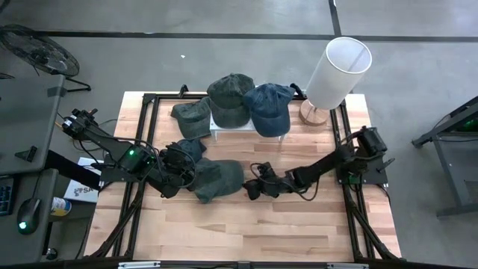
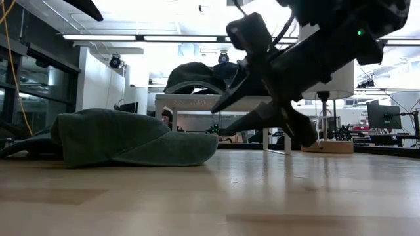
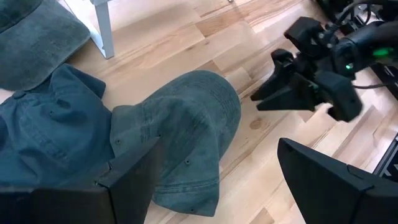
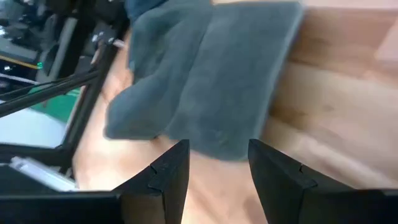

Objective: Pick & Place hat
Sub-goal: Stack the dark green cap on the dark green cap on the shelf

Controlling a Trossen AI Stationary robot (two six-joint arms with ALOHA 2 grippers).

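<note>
grey floor (image 1: 224, 56), ceiling strip lights (image 2: 141, 37), desk monitor (image 2: 384, 117).

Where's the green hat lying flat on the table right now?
In the high view, the green hat lies mid-table between the left gripper and right gripper, just before the white shelf.

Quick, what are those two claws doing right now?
Left gripper: open, by the green cap, holding nothing.
Right gripper: open, empty, facing the cap.

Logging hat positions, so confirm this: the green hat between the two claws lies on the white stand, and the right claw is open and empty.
Wrong on one point. The high view shows the green hat lying flat on the wooden table, not on the white stand. The right claw is open and empty beside it.
</note>
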